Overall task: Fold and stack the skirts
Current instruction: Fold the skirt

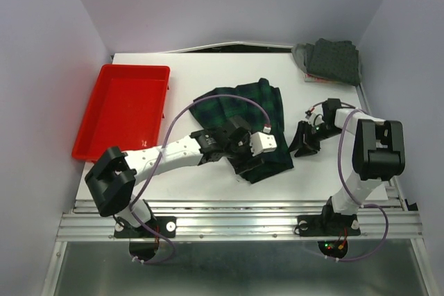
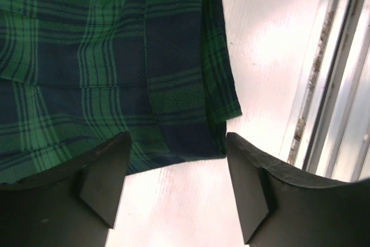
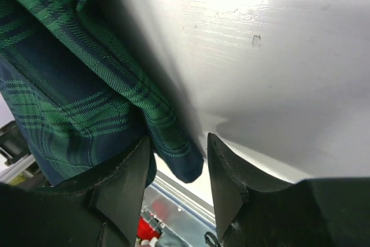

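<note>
Over the near hem of the plaid skirt (image 1: 239, 105), seen from above, my left claw (image 1: 246, 163) hovers; the right claw (image 1: 302, 145) sits just off that skirt's right edge, low over the tabletop (image 1: 208, 67). Through the left wrist, the left claw (image 2: 176, 143) gapes wide and holds nothing, the skirt's hem corner straight ahead of it. Through the right wrist, the right claw (image 3: 178, 138) stands half open, the skirt's corner in its gap, unpinched. I judge the right arm nearer a grip.

Bare table (image 1: 182, 74) between red tray (image 1: 136, 68) and plaid skirt (image 1: 244, 105); left arm (image 1: 173, 150) overlies skirt.
</note>
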### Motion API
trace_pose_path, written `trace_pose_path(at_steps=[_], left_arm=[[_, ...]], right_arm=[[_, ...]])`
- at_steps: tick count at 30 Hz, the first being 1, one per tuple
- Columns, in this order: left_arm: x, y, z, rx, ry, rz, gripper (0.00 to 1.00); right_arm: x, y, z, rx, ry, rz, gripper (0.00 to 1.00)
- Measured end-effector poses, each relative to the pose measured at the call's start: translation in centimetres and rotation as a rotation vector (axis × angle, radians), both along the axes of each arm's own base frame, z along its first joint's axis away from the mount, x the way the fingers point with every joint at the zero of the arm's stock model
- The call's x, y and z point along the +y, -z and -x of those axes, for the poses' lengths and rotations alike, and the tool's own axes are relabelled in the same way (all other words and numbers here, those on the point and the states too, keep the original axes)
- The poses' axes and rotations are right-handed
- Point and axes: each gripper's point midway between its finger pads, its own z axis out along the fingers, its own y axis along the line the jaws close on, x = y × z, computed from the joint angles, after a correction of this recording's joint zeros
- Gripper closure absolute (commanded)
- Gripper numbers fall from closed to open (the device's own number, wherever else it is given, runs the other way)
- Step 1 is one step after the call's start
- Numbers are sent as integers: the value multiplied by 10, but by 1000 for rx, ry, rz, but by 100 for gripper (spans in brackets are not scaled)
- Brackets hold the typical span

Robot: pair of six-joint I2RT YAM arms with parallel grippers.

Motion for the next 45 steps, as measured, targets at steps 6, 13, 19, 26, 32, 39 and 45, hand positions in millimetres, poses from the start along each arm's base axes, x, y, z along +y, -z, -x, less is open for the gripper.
trace_pose_path(at_steps=[6, 13, 19, 26, 32, 39, 45], left_arm=[[-8, 25, -10, -25, -39, -54, 39], [-16, 36, -11, -44, -37, -77, 44], [-23, 30, -14, -67, -33, -56, 81], [-33, 35, -11, -53, 10, -45, 100], [-49, 36, 3, -28, 94, -19, 100], [-69, 70, 29, 37, 194, -53, 86], [-75, 92, 26, 79, 193, -56, 57]], right_arm=[[7, 7, 5, 44, -1, -53, 55], [11, 9, 5, 53, -4, -86, 65], [12, 11, 4, 51, -5, -93, 69], [15, 12, 6, 53, -5, -115, 70], [16, 12, 8, 54, -4, -129, 72], [19, 13, 12, 64, 1, -149, 73], [20, 12, 12, 63, -3, -155, 68]])
